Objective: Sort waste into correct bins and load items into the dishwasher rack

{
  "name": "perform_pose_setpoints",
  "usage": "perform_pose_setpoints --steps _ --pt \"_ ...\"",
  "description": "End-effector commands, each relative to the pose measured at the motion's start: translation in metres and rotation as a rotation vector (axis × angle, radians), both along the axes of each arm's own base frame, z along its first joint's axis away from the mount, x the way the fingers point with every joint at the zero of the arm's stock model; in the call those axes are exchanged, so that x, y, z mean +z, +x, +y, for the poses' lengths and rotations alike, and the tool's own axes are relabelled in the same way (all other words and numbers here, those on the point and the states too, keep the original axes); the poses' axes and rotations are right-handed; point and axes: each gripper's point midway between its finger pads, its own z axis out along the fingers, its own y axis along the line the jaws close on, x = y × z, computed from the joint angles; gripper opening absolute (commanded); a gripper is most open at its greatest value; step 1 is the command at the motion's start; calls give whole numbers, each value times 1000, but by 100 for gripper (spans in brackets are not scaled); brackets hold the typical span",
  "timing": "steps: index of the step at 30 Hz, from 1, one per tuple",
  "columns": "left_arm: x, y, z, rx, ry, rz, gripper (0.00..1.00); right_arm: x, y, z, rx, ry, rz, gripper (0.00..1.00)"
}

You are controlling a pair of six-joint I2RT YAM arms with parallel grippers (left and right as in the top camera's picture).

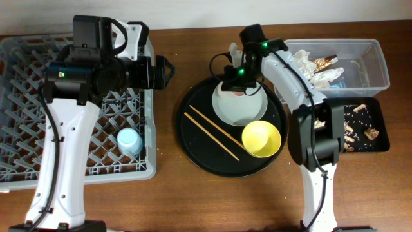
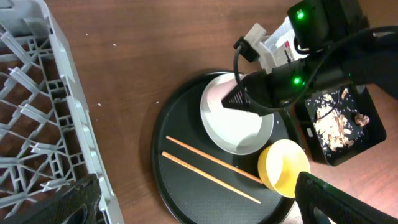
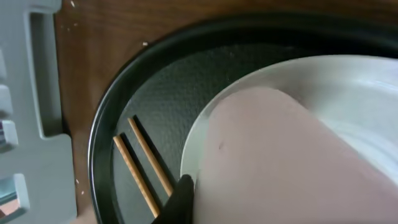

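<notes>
My right gripper (image 1: 237,88) is down over the pale plate (image 1: 235,111) on the round black serving tray, closed on the pink cup's thin wall. One finger (image 3: 181,202) presses the cup's side; the other is hidden. The yellow bowl (image 1: 261,138) and two chopsticks (image 1: 212,132) lie on the same tray. My left gripper (image 1: 164,71) is open and empty, hovering by the right edge of the grey dishwasher rack (image 1: 19,154). A blue cup (image 1: 130,141) stands in the rack. The left wrist view shows the plate (image 2: 239,134), bowl (image 2: 283,167) and chopsticks (image 2: 211,168).
The round black serving tray (image 1: 199,154) sits mid-table. The clear tub (image 1: 373,64) at the back right holds crumpled paper and wrappers (image 1: 322,67). The shallow black tray (image 1: 380,138) in front of it holds food scraps (image 1: 357,125). A strip of bare wood lies between rack and serving tray.
</notes>
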Motion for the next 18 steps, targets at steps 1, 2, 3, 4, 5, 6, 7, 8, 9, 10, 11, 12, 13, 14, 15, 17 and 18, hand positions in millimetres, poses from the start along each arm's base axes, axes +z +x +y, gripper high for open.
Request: perform_pose_setpoints --steps 1,2,3,4,5,6,7,8,9,10,11,12,13,14,15,17,18 --pt "0 3 -1 -1 2 -1 99 -13 -7 -15 -34 -60 49 4" --pt "0 3 -1 -1 2 -1 99 1 -7 -21 -45 -55 35 4" --pt "0 3 -1 -1 2 -1 99 15 -8 -22 -38 -39 16 4" --pt "0 3 -1 -3 -1 -1 99 37 -8 -23 -27 -1 -15 4" --pt "1 2 -4 -13 -13 0 99 68 -11 -21 -8 65 -57 4" --pt "4 -2 -12 -49 -57 5 99 109 -18 -15 35 182 -115 4" --pt "7 -5 -19 -80 -94 9 99 134 -24 -10 66 266 -151 4" --pt "11 -9 -27 -118 -139 13 99 170 -33 -1 138 404 -210 4" --pt "20 -16 -39 -178 -213 15 99 211 -47 11 237 585 -271 4" --pt "28 -20 -48 -229 -272 10 99 235 -58 19 311 712 -305 4" --pt "38 -25 -56 -279 -333 0 99 258 -70 26 389 849 -328 4" --pt "48 -29 -62 -332 -397 -11 99 273 -82 32 460 946 -349 4" --pt "57 -34 -68 -381 -453 -18 99 281 -89 34 509 1002 -375 4" --pt "65 -39 -73 -436 -514 -20 99 283 -93 42 540 1009 -390 4" --pt "70 -42 -78 -484 -566 -18 99 284 -95 47 560 1011 -399 4" --pt "70 -43 -83 -532 -630 10 99 287 -99 55 586 1016 -406 4" --pt "64 -40 -85 -538 -650 37 94 291 -101 56 594 1017 -410 4"
